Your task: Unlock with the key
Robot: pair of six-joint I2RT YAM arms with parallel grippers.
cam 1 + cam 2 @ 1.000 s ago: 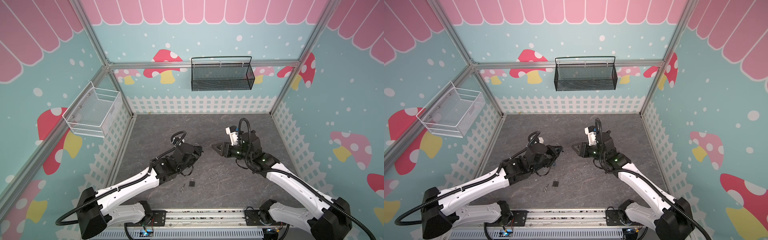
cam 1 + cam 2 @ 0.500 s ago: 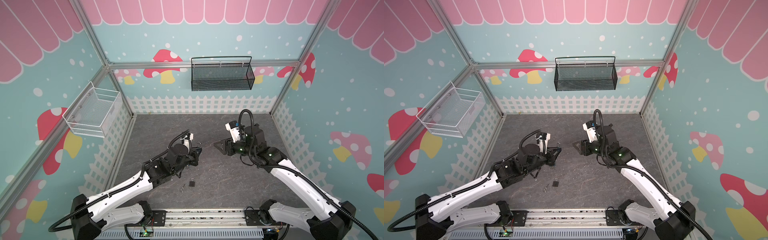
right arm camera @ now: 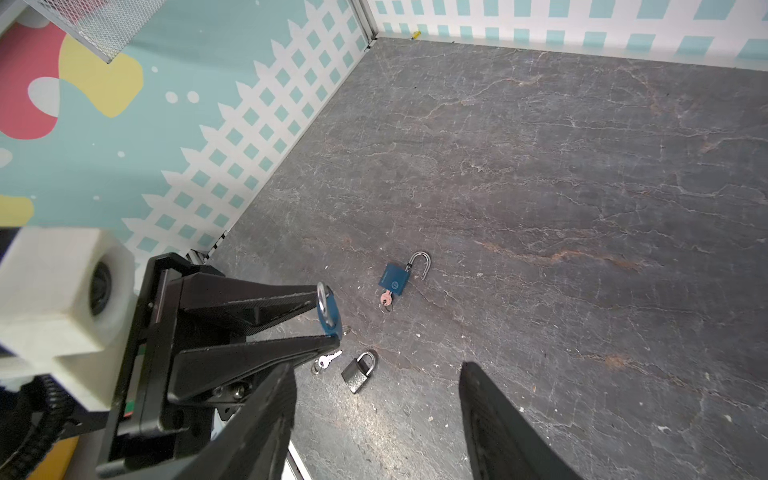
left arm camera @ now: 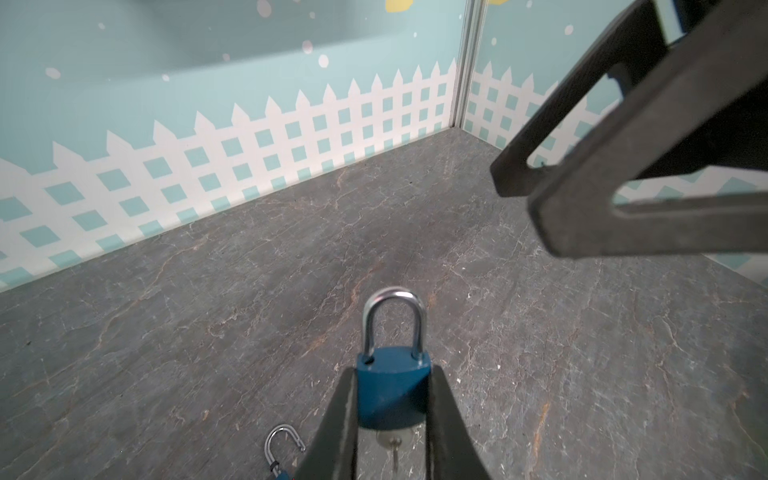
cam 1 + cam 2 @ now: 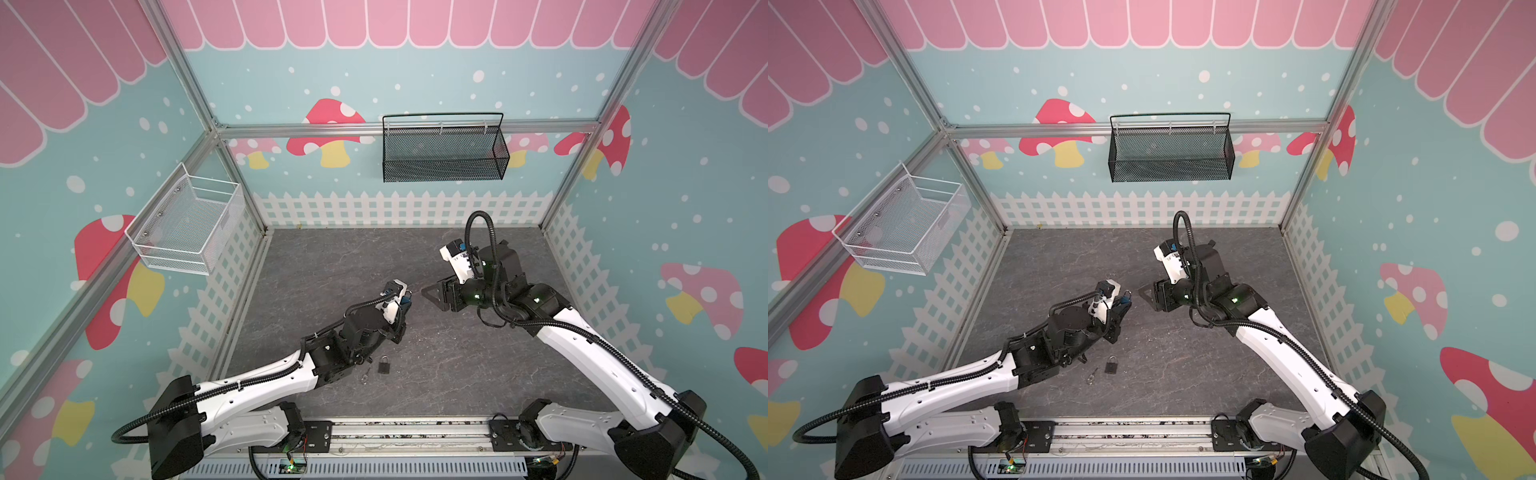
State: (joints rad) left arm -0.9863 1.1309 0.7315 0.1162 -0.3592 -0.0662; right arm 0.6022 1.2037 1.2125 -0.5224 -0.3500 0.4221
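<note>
My left gripper (image 4: 392, 374) is shut on the body of a blue padlock (image 4: 392, 390) and holds it above the floor. Its silver shackle (image 4: 394, 320) is closed. A key (image 4: 395, 446) sticks out of the padlock's underside, between my fingers. Both top views show this padlock (image 5: 408, 296) (image 5: 1128, 297) at the tip of the left gripper (image 5: 405, 300) (image 5: 1124, 301). My right gripper (image 5: 428, 293) (image 5: 1144, 293) (image 3: 376, 365) is open and empty. It hovers just right of the lock and points at it.
A small grey padlock (image 5: 383, 365) (image 3: 359, 372) and a loose silver key (image 5: 365, 376) (image 3: 328, 359) lie on the stone floor (image 5: 457, 374) near the front. The right wrist view shows a second blue padlock (image 3: 395, 280), shackle open, with a reddish key. Wire baskets (image 5: 442, 149) (image 5: 187, 226) hang on the walls.
My right gripper's jaws have opened wider. The left arm has shifted and turned its wrist, still gripping the blue padlock near the right gripper.
</note>
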